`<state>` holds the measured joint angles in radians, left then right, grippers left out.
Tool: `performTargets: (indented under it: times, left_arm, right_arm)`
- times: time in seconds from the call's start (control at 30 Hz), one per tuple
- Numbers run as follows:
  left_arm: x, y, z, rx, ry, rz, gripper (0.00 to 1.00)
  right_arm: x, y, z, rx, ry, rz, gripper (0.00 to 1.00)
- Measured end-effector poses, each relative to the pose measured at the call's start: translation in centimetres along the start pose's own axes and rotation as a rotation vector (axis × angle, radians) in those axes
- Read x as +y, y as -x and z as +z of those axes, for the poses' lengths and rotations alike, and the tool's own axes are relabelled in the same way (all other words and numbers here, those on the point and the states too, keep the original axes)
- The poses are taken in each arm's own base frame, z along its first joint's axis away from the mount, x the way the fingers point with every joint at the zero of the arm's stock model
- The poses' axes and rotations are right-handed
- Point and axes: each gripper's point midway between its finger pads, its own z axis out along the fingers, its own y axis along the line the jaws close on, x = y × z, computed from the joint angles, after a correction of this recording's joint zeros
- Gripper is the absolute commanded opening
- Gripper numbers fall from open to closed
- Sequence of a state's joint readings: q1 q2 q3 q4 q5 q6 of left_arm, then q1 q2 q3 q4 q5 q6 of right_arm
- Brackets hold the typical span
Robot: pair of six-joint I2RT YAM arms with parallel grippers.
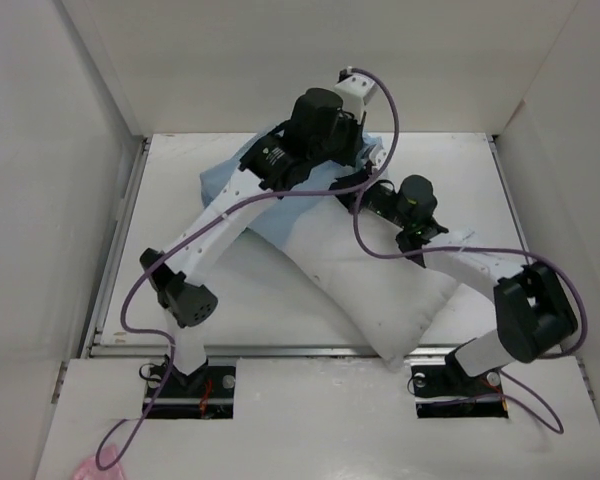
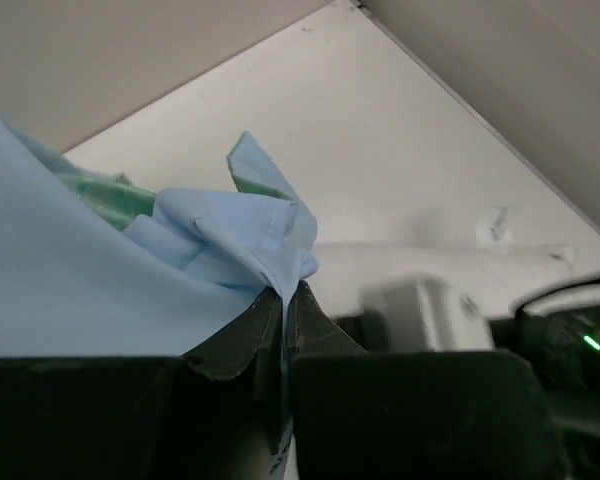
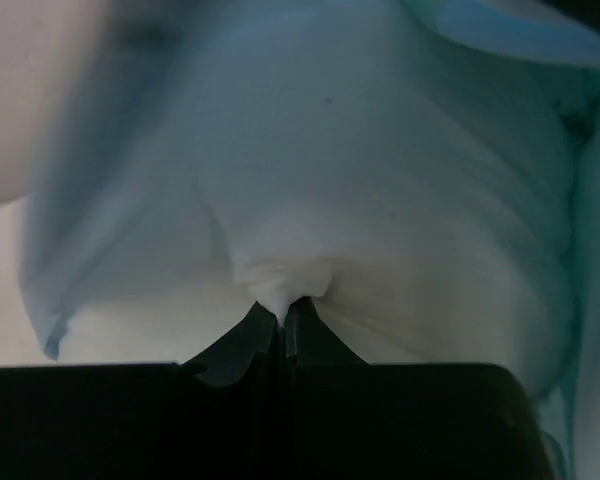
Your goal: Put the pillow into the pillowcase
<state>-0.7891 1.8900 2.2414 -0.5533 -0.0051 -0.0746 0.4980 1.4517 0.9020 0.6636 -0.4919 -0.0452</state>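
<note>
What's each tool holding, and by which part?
The left tool pinches a bunched edge of the thin light blue fabric pillowcase; the right tool pinches a surface fold of the plump white pillow.

The left arm (image 1: pixel 208 238) and right arm (image 1: pixel 465 265) have white links, black joints (image 1: pixel 190 300) and purple cables (image 1: pixel 393 110).
</note>
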Motion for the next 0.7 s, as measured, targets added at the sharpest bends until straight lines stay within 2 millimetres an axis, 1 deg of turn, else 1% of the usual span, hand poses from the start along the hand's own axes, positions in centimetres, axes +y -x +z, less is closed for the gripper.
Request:
performTargets:
  times: [0.07,0.1,0.17,0.23,0.27,0.33,0.4,0.43,0.5,0.53,0.6,0.67,0.7]
  left_arm:
    - [-1.8,-0.3,-1.7,-0.007,-0.037,0.007,0.00]
    - [-2.5,-0.8,-2.5,0.000,-0.051,0.011,0.00]
    - [-3.1,-2.2,-3.0,0.015,-0.069,0.000,0.00]
    - [-3.4,-4.1,-2.5,0.041,-0.087,-0.019,0.00]
    - [-3.6,-4.6,-2.0,0.039,-0.105,-0.034,0.00]
    - [-4.3,-6.7,-0.9,0.079,-0.153,-0.057,0.00]
    - [-4.4,-8.5,0.5,0.110,-0.168,-0.063,0.00]
    - [-4.4,-9.0,1.3,0.118,-0.175,-0.065,0.00]
    - [-4.5,-9.6,2.4,0.126,-0.188,-0.063,0.00]
    - [-4.5,-9.6,2.8,0.124,-0.186,-0.054,0.00]
    - [-4.5,-9.4,3.2,0.115,-0.189,-0.042,0.00]
    - [-4.6,-9.3,3.1,0.111,-0.197,-0.029,0.00]
    - [-4.6,-9.2,3.1,0.109,-0.198,-0.023,0.00]
  right_arm:
    - [-0.8,-0.3,0.6,-0.061,-0.026,0.080,0.00]
    - [-1.2,-0.3,0.9,-0.096,-0.038,0.121,0.00]
    - [-2.0,-0.3,1.1,-0.153,-0.064,0.204,0.00]
    - [-2.7,-0.5,1.0,-0.192,-0.098,0.280,0.00]
    - [-3.0,-1.1,1.0,-0.198,-0.121,0.323,0.00]
    - [-3.9,-2.2,0.9,-0.205,-0.171,0.391,0.00]
    - [-4.9,-3.5,0.7,-0.218,-0.229,0.446,0.00]
    - [-5.4,-4.2,0.5,-0.219,-0.264,0.469,0.00]
    - [-6.7,-5.3,0.2,-0.226,-0.340,0.504,0.00]
    - [-7.3,-5.5,0.1,-0.235,-0.373,0.514,0.00]
    - [-8.2,-5.4,-0.1,-0.264,-0.424,0.521,0.02]
    - [-8.5,-5.1,-0.2,-0.288,-0.448,0.523,0.10]
    - [-8.5,-4.9,-0.2,-0.294,-0.452,0.524,0.20]
